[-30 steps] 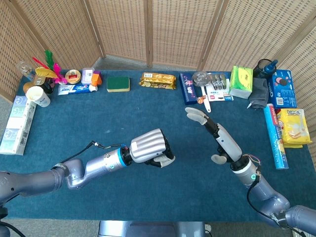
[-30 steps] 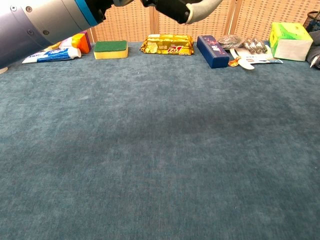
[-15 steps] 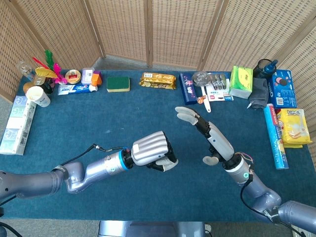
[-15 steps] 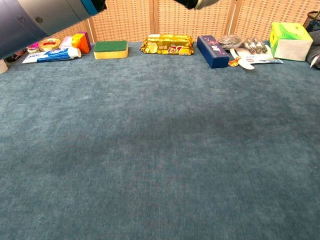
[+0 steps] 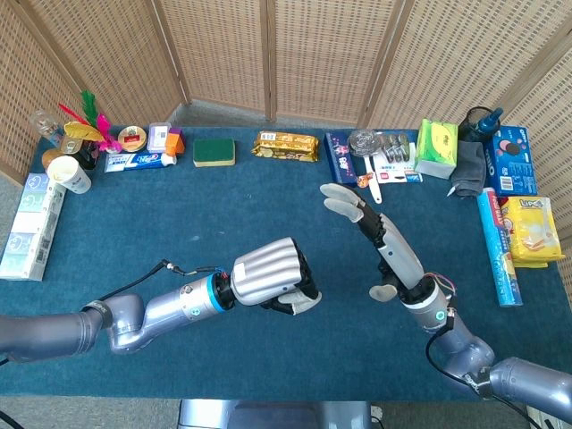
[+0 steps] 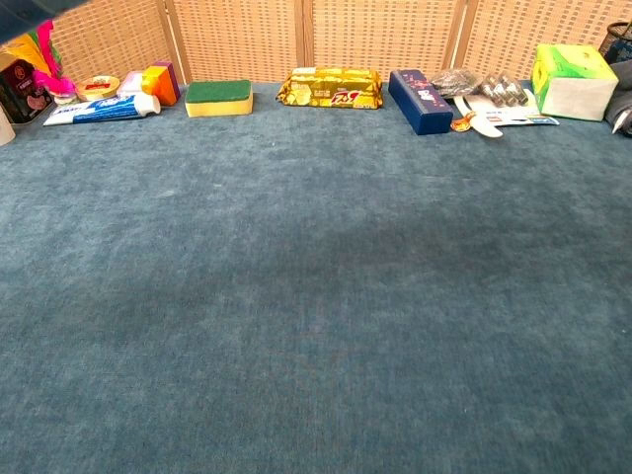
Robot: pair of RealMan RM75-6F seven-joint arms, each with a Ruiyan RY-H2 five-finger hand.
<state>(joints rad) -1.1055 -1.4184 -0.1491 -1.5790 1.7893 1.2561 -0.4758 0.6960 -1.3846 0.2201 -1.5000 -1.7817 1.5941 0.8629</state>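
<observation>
The left hand point(image 5: 271, 279) hangs over the middle of the blue table cloth point(image 5: 179, 214), knuckles up, its fingers curled in tight under the palm with the thumb tucked at the side. Nothing shows inside that fist (only the head view catches it; the chest view shows bare cloth and the far row of goods). It touches none of the things on the table and sits well apart from all of them.

The right hand point(image 5: 380, 241) is raised on its wrist just to the right of the fist, with the fingers stretched out straight and spread, pointing toward the far edge. The thumb sticks out to the side lower down. It holds nothing and touches nothing. The things nearest its fingertips point(image 5: 335, 198) are the white spoon point(image 5: 374, 185) and the dark blue box point(image 5: 340, 158) at the back of the table, both still apart from it.

Along the far edge, from the left, lie a toothpaste tube point(image 5: 132, 161), a green sponge point(image 5: 214, 151) and a yellow snack packet point(image 5: 286, 146). Right of the blue box sits a green tissue box point(image 5: 436, 146). A paper cup point(image 5: 70, 173) stands near the left corner, and a yellow packet point(image 5: 529, 231) lies at the right edge.
</observation>
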